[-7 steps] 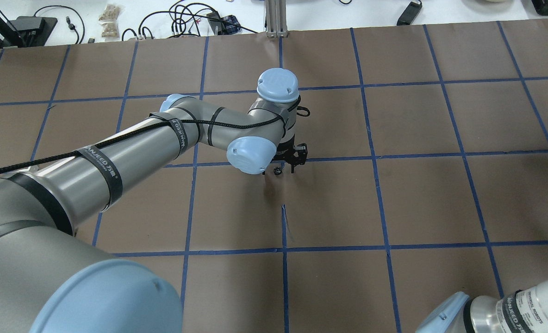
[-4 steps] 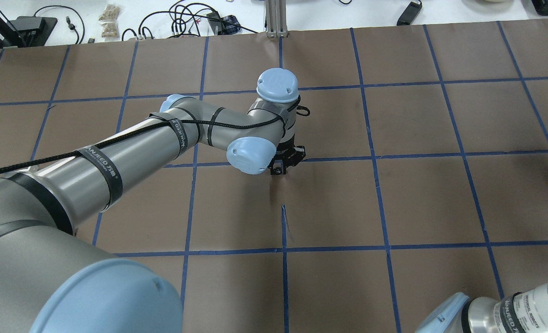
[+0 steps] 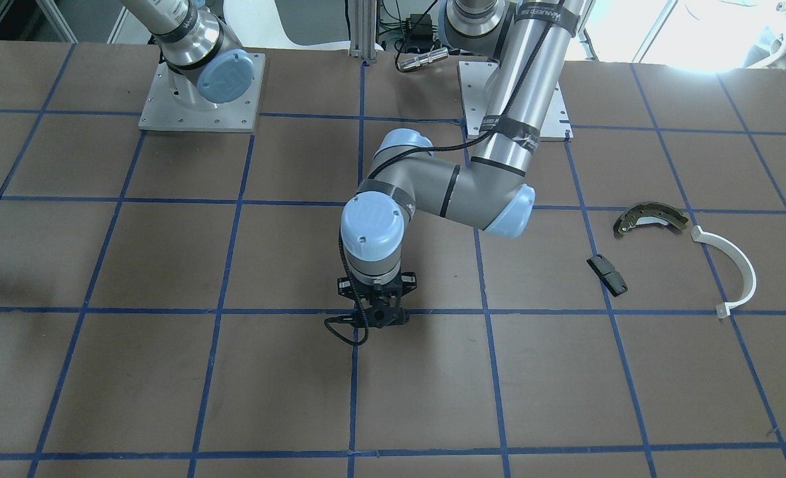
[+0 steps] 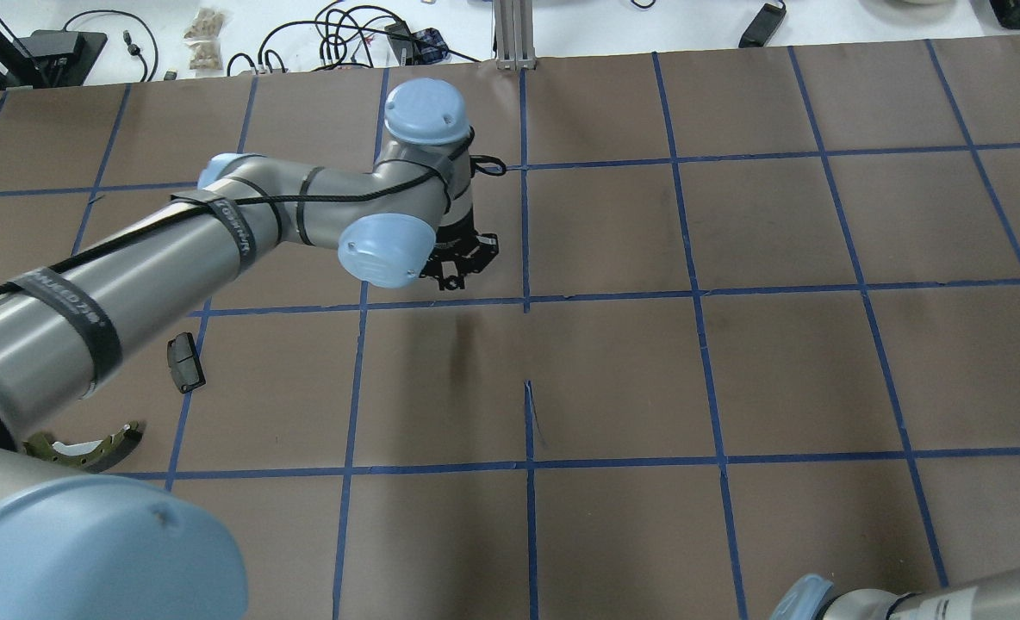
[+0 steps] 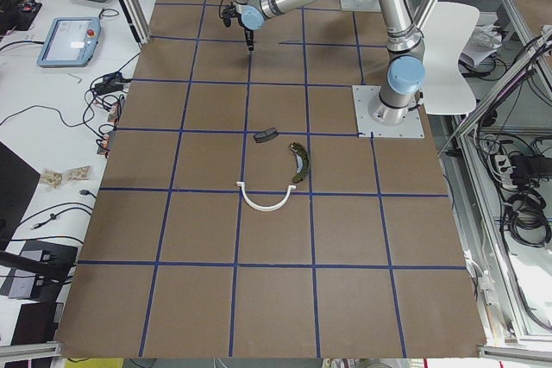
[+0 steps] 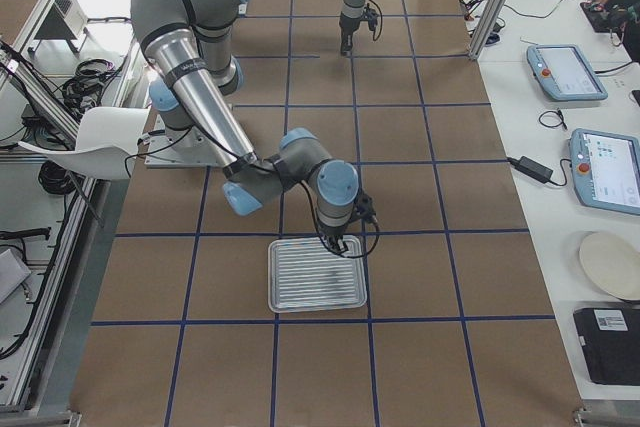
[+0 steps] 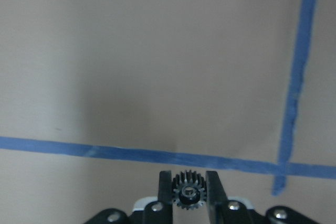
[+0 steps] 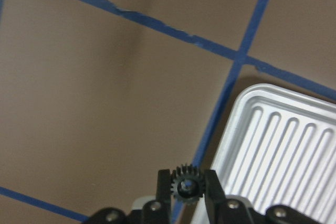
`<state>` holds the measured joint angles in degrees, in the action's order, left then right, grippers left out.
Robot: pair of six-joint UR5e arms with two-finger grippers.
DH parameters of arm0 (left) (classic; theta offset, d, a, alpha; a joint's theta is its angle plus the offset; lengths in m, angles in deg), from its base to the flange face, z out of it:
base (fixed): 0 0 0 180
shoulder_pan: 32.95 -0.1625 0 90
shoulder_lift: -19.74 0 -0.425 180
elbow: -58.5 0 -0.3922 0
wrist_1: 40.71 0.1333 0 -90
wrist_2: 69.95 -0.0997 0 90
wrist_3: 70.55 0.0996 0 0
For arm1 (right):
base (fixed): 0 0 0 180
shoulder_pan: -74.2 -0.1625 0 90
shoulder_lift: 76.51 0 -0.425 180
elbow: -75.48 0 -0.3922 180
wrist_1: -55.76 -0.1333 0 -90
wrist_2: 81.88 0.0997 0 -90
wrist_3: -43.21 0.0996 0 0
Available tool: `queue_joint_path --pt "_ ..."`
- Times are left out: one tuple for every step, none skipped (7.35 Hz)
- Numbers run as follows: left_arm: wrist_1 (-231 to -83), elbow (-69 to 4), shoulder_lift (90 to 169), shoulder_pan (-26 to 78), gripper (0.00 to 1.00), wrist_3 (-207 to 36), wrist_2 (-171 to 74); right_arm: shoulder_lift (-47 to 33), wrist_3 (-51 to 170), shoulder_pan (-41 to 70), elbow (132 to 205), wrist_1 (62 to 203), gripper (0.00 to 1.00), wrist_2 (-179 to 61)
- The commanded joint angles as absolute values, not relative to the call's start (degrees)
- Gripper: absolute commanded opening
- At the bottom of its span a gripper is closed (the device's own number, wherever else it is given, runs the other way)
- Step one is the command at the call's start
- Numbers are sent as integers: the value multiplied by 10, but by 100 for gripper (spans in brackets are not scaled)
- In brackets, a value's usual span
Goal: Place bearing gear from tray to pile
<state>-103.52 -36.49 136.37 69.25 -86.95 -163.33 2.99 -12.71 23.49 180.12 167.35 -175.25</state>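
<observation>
My left gripper [image 7: 188, 178] is shut on a small black toothed bearing gear [image 7: 188, 194] and holds it above bare brown table by a blue tape cross, mid-table [image 3: 376, 320] [image 4: 455, 275]. My right gripper [image 8: 187, 176] is shut on a second black gear [image 8: 187, 188] beside the corner of the ribbed silvery tray [image 8: 283, 145], which lies on the table [image 6: 300, 282]. The pile lies apart on the left arm's side: an olive brake shoe [image 3: 650, 218], a white arc [image 3: 731, 265] and a black block [image 3: 607, 275].
The table is brown paper with a blue tape grid. The left arm's wrist [image 4: 387, 248] hangs over the table's middle. The arm bases stand on metal plates [image 3: 200, 99]. Cables and tablets lie on the white bench beyond the far edge [image 4: 346, 34].
The left arm has swung to the left and farther from the robot with its gear, uncovering the black block and brake shoe. The right arm has shifted lower in the overhead view.
</observation>
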Motion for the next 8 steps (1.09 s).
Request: queue_joint_path --pt "-1114 -382 1299 581 0 -716 -1658 89 115 85 1865 1655 8 -1746" --pt "-1104 -408 1282 522 0 -631 -1656 85 251 1 1870 1662 8 -1739" --pt "-1094 -426 1269 452 0 -543 -1656 73 367 -73 1871 1671 9 -1725" --pt "-1092 -439 1264 390 0 -473 -1657 37 493 -141 1868 1730 9 -1674" --pt "-1071 -450 1265 328 0 -417 -1656 -11 594 -202 1857 1813 11 -1650" --pt "-1034 -465 1278 280 0 -358 -1654 -55 648 -252 1836 1840 11 -1647" --pt "-988 -490 1285 241 0 -297 -1654 -86 753 -296 1814 1848 11 -1645" --pt "-932 -512 1292 220 0 -258 -1652 -106 802 -333 1799 1867 14 -1644"
